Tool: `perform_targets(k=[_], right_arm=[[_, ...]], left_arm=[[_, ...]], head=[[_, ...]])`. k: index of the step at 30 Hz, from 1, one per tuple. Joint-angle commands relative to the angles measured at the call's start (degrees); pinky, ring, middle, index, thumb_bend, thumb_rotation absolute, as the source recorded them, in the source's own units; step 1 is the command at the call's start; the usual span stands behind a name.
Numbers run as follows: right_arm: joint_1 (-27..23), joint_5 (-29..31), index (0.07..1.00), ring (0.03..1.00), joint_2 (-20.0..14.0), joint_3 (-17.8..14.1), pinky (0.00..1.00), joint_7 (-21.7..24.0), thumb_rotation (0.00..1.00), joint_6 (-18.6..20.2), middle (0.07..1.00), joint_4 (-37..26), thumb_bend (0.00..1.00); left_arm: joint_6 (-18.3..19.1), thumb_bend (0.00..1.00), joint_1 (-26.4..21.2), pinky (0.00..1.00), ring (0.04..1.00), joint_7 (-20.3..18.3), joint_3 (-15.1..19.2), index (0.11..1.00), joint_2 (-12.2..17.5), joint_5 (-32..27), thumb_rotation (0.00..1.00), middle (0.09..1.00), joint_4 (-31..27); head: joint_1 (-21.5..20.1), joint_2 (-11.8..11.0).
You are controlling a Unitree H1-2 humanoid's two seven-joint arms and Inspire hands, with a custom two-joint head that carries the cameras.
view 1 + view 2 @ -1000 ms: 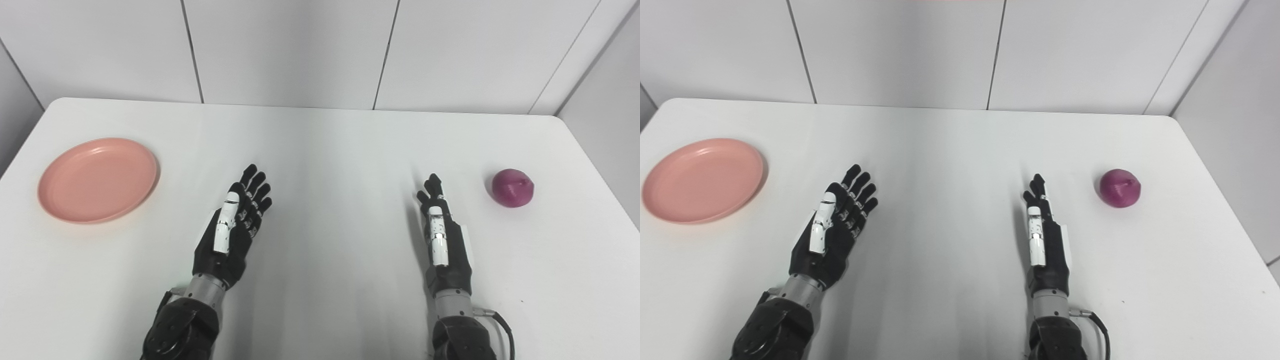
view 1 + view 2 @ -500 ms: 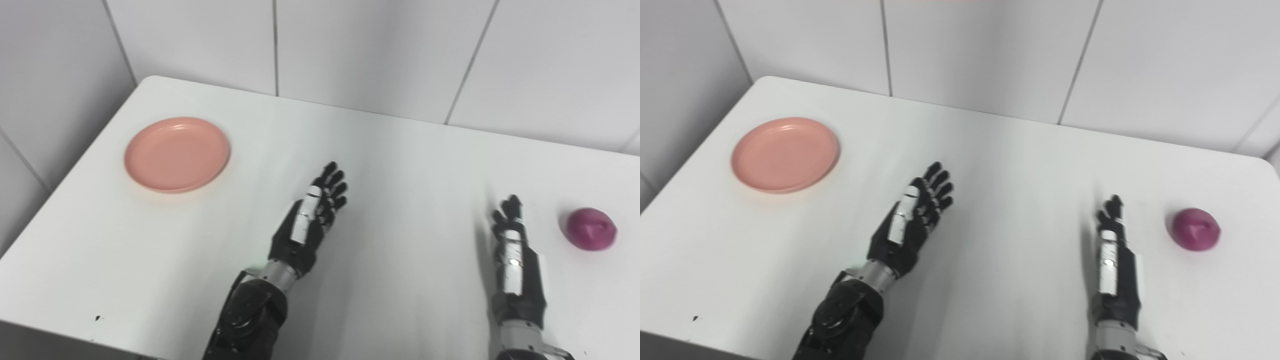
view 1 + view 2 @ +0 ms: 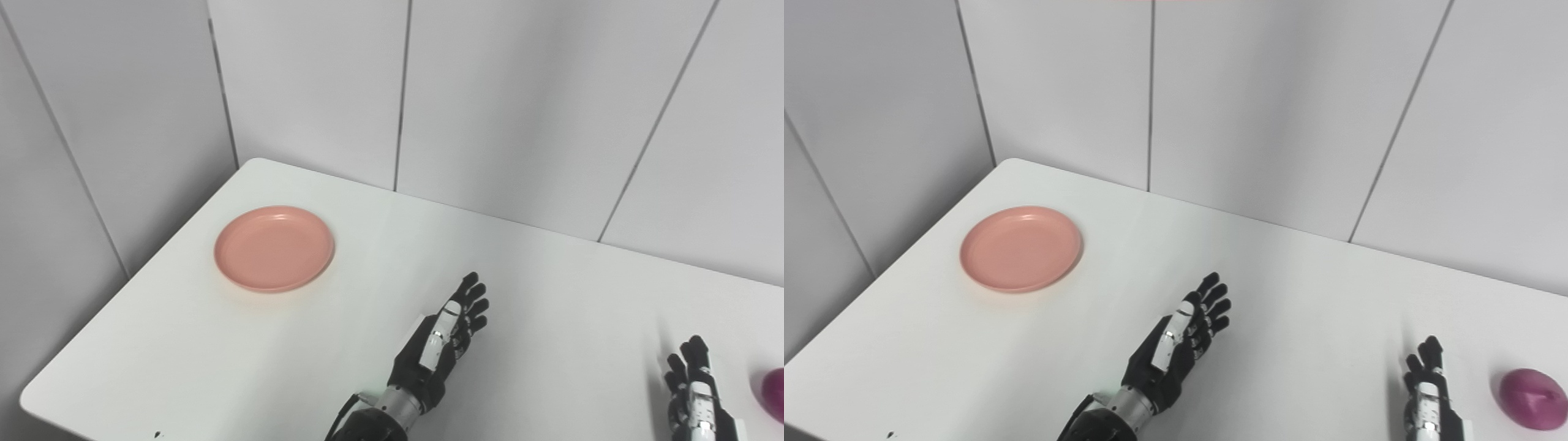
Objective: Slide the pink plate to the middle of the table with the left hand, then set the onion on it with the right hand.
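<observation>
1. Pink plate (image 3: 1021, 248) resting empty at ten o'clock on white table (image 3: 1286, 294), well apart from both hands.
2. Left hand (image 3: 1182, 349) spread, holding nothing; right hand (image 3: 1427, 392) likewise, near purple onion (image 3: 1532, 398) at four o'clock.
3. Best pressed flat on the rim, dragged slowly: shallow, smooth, round, glossy plastic.

No legible text, seemingly.

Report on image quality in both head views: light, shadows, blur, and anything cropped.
Left eye view: even, soft light, faint shadow beside the pink plate, no clear blur; the onion is cut by the right edge.
Right eye view: the same flat light; onion whole, right hand cropped at the bottom edge, left hand sharp.
</observation>
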Motion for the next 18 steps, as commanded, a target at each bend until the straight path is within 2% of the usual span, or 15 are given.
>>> perform_targets(k=[1,6,14,18], right_arm=[[1.2,0.0,0.950,0.943,-0.3,-0.8,0.98,0.1,0.98,-4.4,0.958,4.8,0.45],[0.6,-0.8,0.931,0.935,-0.3,-0.9,0.96,-0.2,0.97,-5.7,0.948,6.4,0.52],[0.2,-0.4,0.921,0.933,0.2,-1.2,0.96,-0.3,0.93,-6.0,0.947,7.1,0.51],[0.1,-0.4,0.920,0.936,0.0,-1.2,0.95,-0.1,0.94,-6.2,0.947,7.4,0.52]], left_arm=[[0.7,0.43,0.2,0.97,0.981,1.4,-0.1,0.995,-2.4,0.9,1.00,0.997,4.8],[0.1,0.41,-0.6,0.98,0.989,1.4,0.0,0.995,-2.2,0.1,1.00,0.999,6.5],[-1.3,0.43,-1.1,0.97,0.983,1.2,-0.2,0.987,-1.8,0.1,1.00,0.996,7.6],[-1.4,0.43,-1.3,0.96,0.978,1.3,-0.3,0.986,-1.7,0.3,1.00,0.993,7.8]], head=[[0.4,-0.7],[0.4,-1.7],[0.6,-2.0],[0.8,-2.0]])
